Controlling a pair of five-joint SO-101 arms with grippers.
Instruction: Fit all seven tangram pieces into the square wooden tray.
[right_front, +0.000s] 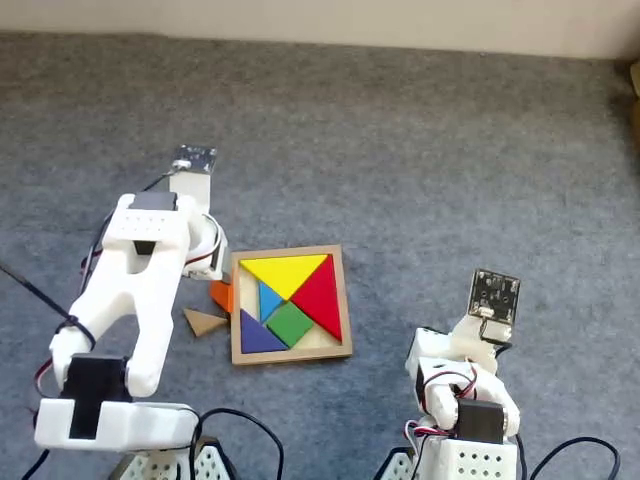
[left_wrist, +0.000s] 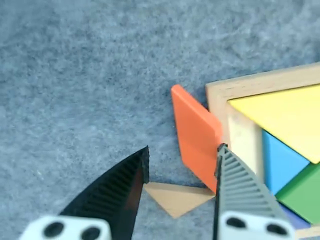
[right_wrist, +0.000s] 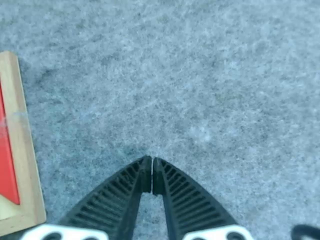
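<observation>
Grey carpet (right_front: 420, 140) bears tray (right_front: 345, 300), orange piece (right_front: 222, 295), tan triangle (right_front: 204, 321).

1 square wooden tray (right_front: 290, 252), 7 tangram pieces: yellow triangle (right_front: 283, 270), red triangle (right_front: 320, 298), purple triangle (right_front: 256, 335), tan triangle (right_front: 203, 321), blue piece (right_front: 268, 299), green square (right_front: 290, 323), orange parallelogram (right_front: 222, 295).

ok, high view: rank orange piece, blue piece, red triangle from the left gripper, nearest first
1. orange piece, just outside the tray's left rim, at the left gripper.
2. blue piece, inside the tray, left of centre.
3. red triangle, at the tray's right side.
</observation>
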